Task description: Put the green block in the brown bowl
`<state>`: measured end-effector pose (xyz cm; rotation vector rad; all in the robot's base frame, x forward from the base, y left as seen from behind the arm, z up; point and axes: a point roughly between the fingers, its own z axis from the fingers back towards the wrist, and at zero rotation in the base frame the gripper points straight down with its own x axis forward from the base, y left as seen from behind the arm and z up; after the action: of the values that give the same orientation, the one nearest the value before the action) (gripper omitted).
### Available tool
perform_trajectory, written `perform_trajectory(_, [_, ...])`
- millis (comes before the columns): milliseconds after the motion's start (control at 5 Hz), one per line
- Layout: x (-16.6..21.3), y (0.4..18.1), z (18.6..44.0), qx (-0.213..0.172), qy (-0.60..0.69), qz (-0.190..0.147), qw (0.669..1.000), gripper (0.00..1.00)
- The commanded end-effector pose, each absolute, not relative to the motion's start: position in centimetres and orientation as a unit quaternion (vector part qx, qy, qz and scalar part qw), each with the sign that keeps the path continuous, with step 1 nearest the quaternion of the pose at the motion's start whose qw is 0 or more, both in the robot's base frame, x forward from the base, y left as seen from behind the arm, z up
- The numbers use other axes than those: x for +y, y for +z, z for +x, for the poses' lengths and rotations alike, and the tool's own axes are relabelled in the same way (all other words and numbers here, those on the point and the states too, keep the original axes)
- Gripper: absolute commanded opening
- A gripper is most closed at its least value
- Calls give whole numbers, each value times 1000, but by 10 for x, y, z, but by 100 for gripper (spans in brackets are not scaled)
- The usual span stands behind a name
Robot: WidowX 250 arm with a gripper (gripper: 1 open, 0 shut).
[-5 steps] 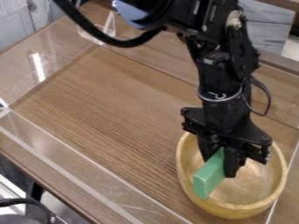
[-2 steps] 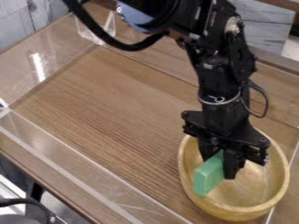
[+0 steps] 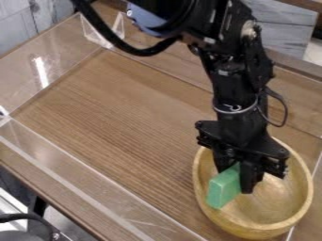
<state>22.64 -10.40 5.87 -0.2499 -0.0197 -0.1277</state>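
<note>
The green block [image 3: 225, 188] hangs tilted inside the brown bowl [image 3: 287, 212], its lower end near the bowl's floor. My black gripper [image 3: 242, 174] comes down from above and is shut on the green block's upper end. The bowl is light tan wood with a thick rim and sits at the table's front right. Whether the block touches the bowl's bottom I cannot make out.
The wooden tabletop [image 3: 113, 104] spreads to the left and behind the bowl. A clear plastic wall [image 3: 51, 151] runs along the front-left edge, another along the back left. The arm's dark links [image 3: 233, 56] rise above the bowl.
The gripper and green block have sunk a little lower into the bowl; the bowl has shifted a little to the front right; otherwise the scene is unchanged.
</note>
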Motion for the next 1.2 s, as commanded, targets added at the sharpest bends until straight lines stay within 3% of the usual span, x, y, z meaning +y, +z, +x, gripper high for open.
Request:
perform_trajectory(0, [-104,65,234,-24,-69,-130,989,0])
perform_trajectory(1000, [-107,62,229,14,-66,-144,987,0])
